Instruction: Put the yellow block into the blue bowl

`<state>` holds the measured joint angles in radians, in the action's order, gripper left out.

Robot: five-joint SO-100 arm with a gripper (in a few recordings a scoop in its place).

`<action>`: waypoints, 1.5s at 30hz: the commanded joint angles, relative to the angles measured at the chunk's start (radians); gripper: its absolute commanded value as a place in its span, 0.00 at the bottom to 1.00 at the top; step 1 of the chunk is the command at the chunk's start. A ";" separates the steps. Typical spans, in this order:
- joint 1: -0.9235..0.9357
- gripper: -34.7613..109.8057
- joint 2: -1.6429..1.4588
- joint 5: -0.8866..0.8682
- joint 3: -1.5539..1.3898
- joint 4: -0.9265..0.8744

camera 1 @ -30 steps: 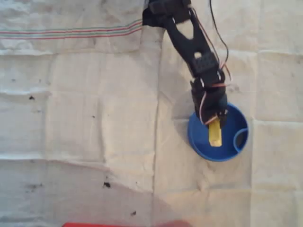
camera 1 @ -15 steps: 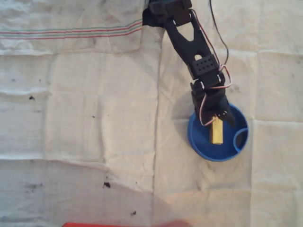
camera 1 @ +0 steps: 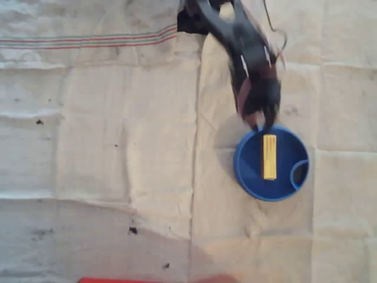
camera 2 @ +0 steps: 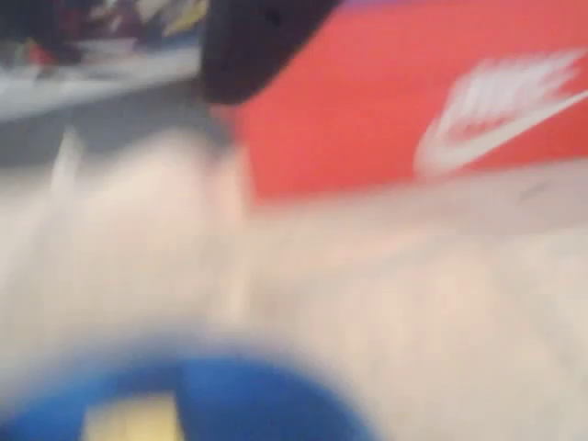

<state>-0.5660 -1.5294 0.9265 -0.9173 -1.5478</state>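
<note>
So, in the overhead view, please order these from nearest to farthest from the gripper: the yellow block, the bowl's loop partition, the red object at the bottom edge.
Measured from the blurred gripper at the blue bowl's upper rim:
1. Yellow block, just below the gripper, lying inside the bowl.
2. Loop partition, at the bowl's right inner rim.
3. Red object, far down-left at the bottom edge.

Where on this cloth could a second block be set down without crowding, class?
Bare cloth spreads over the whole picture-left half in the overhead view, from the striped band down to the red edge. Crowded: upper right, where the blurred gripper hangs by the blue bowl holding the yellow block.
</note>
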 commanded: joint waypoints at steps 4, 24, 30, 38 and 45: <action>-0.003 0.24 -0.356 -0.275 0.063 -0.172; 0.006 0.24 -1.026 -0.877 -0.354 -0.284; 0.008 0.24 -1.270 -0.841 -0.805 -0.089; 0.006 0.24 -1.508 -0.842 -1.424 0.334; 0.006 0.24 -1.643 -0.834 -1.799 0.531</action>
<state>-0.5660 -3.1201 0.0890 -2.5848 -1.1244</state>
